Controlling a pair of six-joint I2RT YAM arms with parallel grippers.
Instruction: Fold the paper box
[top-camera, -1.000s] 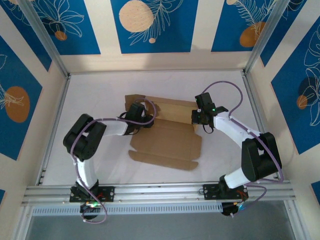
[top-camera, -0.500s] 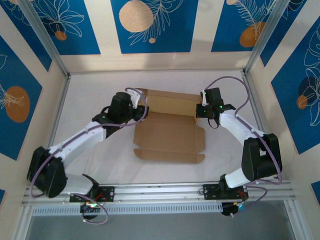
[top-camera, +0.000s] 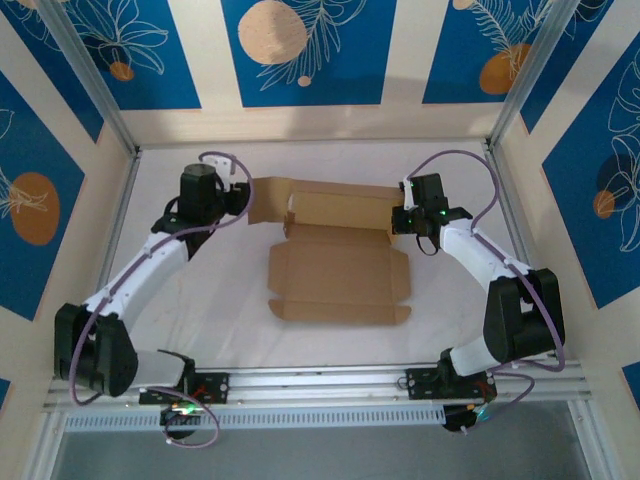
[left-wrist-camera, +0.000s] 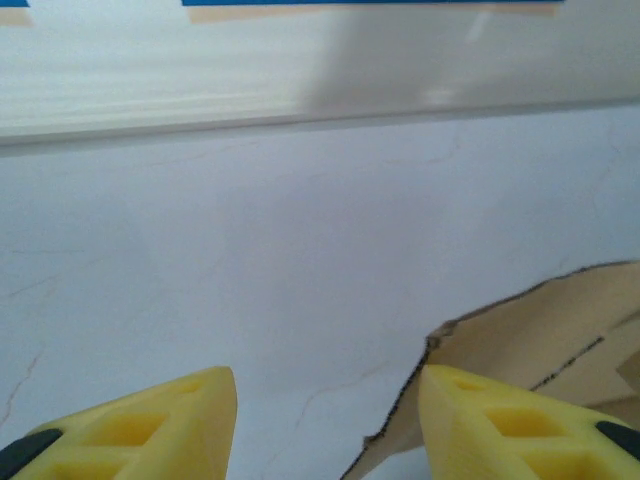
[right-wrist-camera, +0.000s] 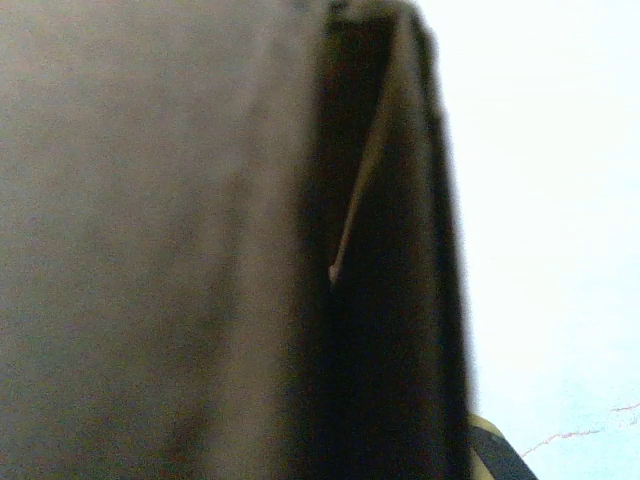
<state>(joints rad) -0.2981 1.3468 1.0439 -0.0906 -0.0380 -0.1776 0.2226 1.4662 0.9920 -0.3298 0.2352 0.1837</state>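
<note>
Paper box (top-camera: 335, 270) lay mostly flat on the table (top-camera: 200, 310), our left gripper (left-wrist-camera: 325, 385) open beside it, our right gripper (top-camera: 402, 216) pinched shut on its right end, so we thought most folds were left.

Blurred to dark brown at close range: paper box (right-wrist-camera: 150, 240). Cropped by the lower frame edge: left gripper (left-wrist-camera: 325, 400).

The white table (top-camera: 330, 345) spans the middle of the top view. On it, at centre, lies the paper box (top-camera: 338, 272), an opened brown cardboard sheet. Its main panel is flat, with a narrow flap along the lower edge and a longer panel at the upper edge. Fine cracks cross the tabletop in the left wrist view.
</note>
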